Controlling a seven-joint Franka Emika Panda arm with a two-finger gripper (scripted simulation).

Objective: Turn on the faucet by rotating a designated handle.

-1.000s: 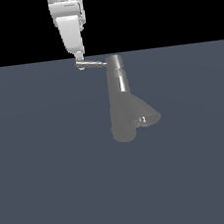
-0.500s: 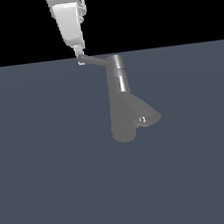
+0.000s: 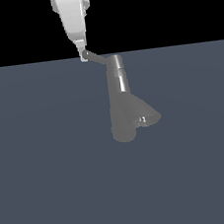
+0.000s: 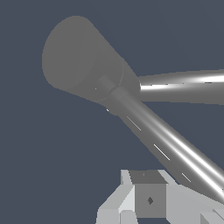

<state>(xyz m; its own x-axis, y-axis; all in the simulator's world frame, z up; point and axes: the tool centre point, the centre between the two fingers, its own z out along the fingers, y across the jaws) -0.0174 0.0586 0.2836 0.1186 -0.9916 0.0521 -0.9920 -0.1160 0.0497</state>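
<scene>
1. the faucet (image 3: 121, 103) stands on a flat grey floor (image 3: 48, 181), a little to the exterior view's right of centre, its column upright.
2. its cone spout (image 3: 143, 116) flares low toward the exterior view's right, with a small white mark at its mouth.
3. the handle (image 3: 96, 58) is a thin rod that leaves the cap at the column's top and slants up toward the exterior view's left.
4. the gripper (image 3: 83, 56) hangs from above at the handle's free end, touching it or just beside it.
5. jaw gap: cannot tell. the exterior view shows the tip too small, and the wrist view shows only the finger blocks (image 4: 148, 199) beside the rod (image 4: 166, 144); probably not clamped, but unconfirmed.
6. in the wrist view the spout (image 4: 83, 61) lies beyond the rod.
</scene>
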